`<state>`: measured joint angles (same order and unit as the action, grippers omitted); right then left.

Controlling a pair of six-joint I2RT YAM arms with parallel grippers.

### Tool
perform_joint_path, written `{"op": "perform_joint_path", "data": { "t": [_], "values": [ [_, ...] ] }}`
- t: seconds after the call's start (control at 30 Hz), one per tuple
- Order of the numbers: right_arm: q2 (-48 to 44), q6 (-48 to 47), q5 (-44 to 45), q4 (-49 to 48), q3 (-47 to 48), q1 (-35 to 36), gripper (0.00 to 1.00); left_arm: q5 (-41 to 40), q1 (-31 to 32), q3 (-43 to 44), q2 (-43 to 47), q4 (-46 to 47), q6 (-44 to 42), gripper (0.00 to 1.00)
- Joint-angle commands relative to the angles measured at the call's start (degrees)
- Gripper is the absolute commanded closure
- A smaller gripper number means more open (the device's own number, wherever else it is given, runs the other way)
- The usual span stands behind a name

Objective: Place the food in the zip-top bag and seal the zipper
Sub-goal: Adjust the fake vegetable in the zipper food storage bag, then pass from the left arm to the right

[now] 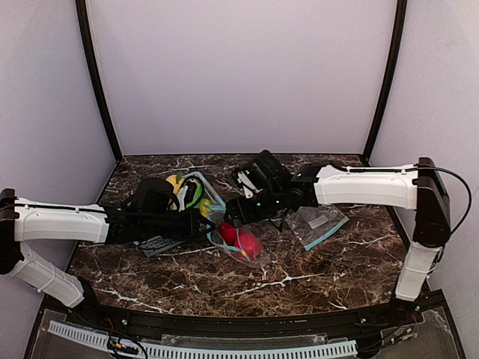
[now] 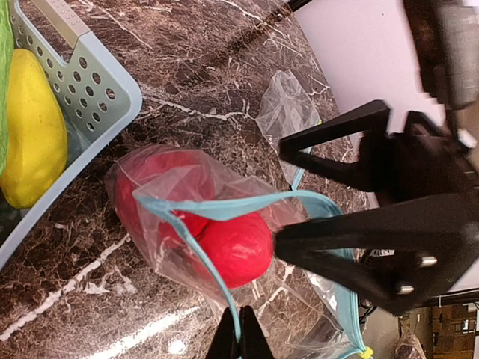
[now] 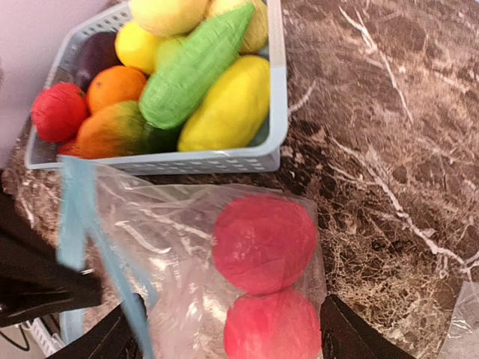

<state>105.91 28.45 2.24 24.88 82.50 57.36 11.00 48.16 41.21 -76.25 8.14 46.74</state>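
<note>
The zip-top bag lies on the table in front of the basket, with two red round food pieces inside it. Its light-blue zipper stands apart, so the mouth gapes. My left gripper is shut on the zipper strip at the near side of the mouth. My right gripper is open, and its two black fingers straddle the bag around the lower red piece without touching it. In the top view both grippers meet over the bag's mouth.
A light-blue mesh basket beside the bag holds more food, among it a long green piece, a yellow one and an orange one. A second clear bag lies flat to the right.
</note>
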Motion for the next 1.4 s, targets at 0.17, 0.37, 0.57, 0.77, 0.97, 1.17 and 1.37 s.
{"op": "perform_joint_path", "data": {
  "t": [0.17,0.37,0.57,0.77,0.97,1.17,1.37],
  "values": [
    [-8.5,-1.2,-1.3,-1.2,-3.3,0.8,0.29,-0.9,0.2,0.6,1.0,-1.9,-1.1,0.99],
    [-6.9,-2.0,-1.2,-0.8,-1.7,2.5,0.46,-0.8,0.2,0.7,1.0,-2.1,-1.0,0.99],
    [-5.0,-2.4,-2.0,-0.9,-0.1,3.0,0.62,-0.8,0.2,1.0,1.0,-2.4,-1.3,0.99],
    [-3.8,-2.6,-4.1,-1.3,0.5,3.3,0.73,-1.0,0.2,1.0,1.0,-2.6,-1.2,0.99],
    [-4.1,-2.1,-4.7,-1.3,0.8,3.3,1.0,-1.1,0.2,1.0,0.9,-2.6,-1.4,0.99],
    [-7.8,-0.8,-3.4,-1.4,-0.5,3.3,1.0,-2.9,0.1,1.1,1.1,-4.4,-2.2,0.99],
    [-8.2,0.2,-3.8,-1.1,-1.1,3.3,1.0,-4.6,0.1,1.8,1.5,-7.4,-3.2,0.99]
  ]
}}
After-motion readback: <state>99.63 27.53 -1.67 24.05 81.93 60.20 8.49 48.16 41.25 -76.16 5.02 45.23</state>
